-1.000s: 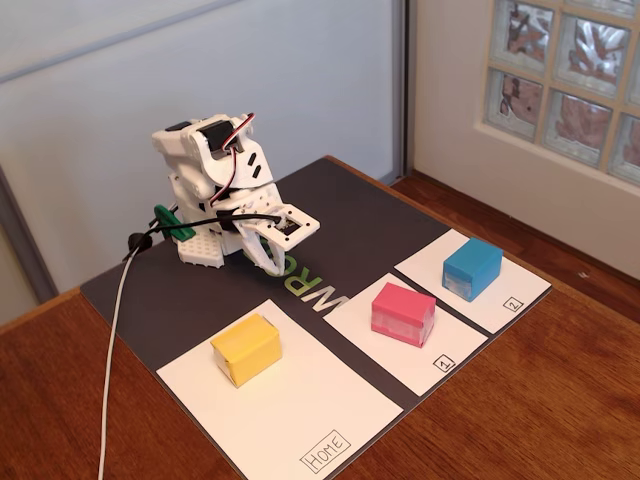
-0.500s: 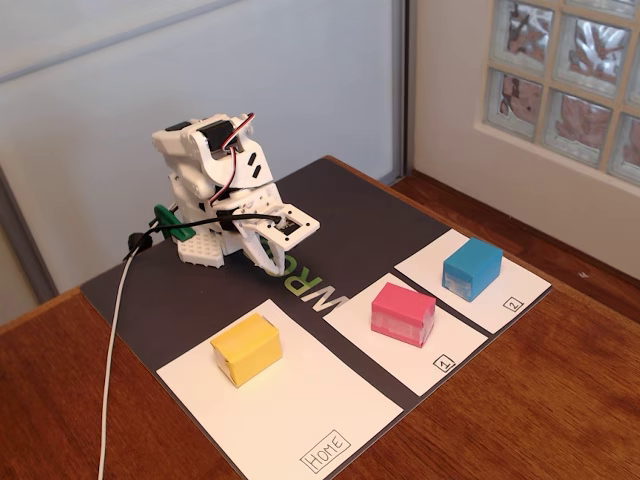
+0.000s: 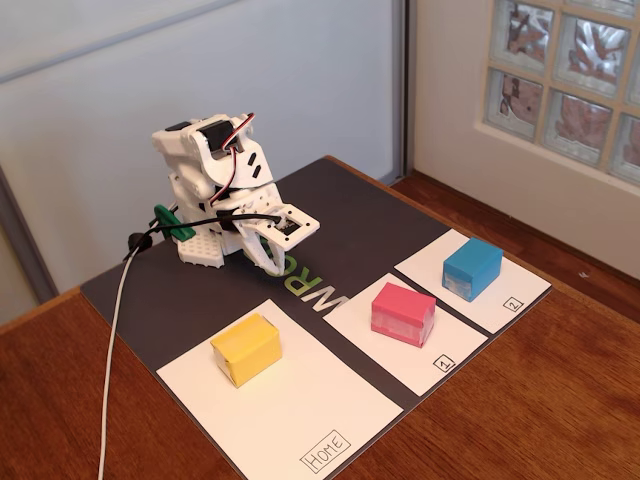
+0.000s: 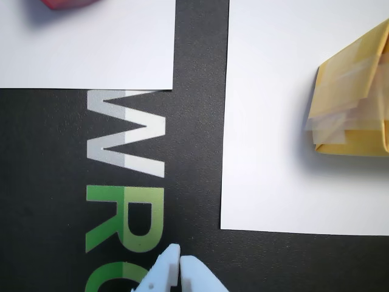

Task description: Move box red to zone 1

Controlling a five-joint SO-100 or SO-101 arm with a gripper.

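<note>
The red box (image 3: pixel 403 312) stands on the white paper zone 1 (image 3: pixel 440 350), whose boxed "1" is at its near right corner. In the wrist view only an edge of the red box (image 4: pixel 67 3) shows at the top left, on that zone's paper (image 4: pixel 91 48). My gripper (image 3: pixel 272 250) is folded back near the arm's base, over the dark mat, well left of the red box. In the wrist view its fingertips (image 4: pixel 179 258) touch with nothing between them; it is shut and empty.
A yellow box (image 3: pixel 246 348) sits on the large HOME sheet (image 3: pixel 300 410), also in the wrist view (image 4: pixel 355 97). A blue box (image 3: pixel 472 267) sits on the sheet marked "2" (image 3: pixel 520 290). The dark mat (image 3: pixel 180 290) lies on a wooden table; a white cable (image 3: pixel 112 340) runs off the left.
</note>
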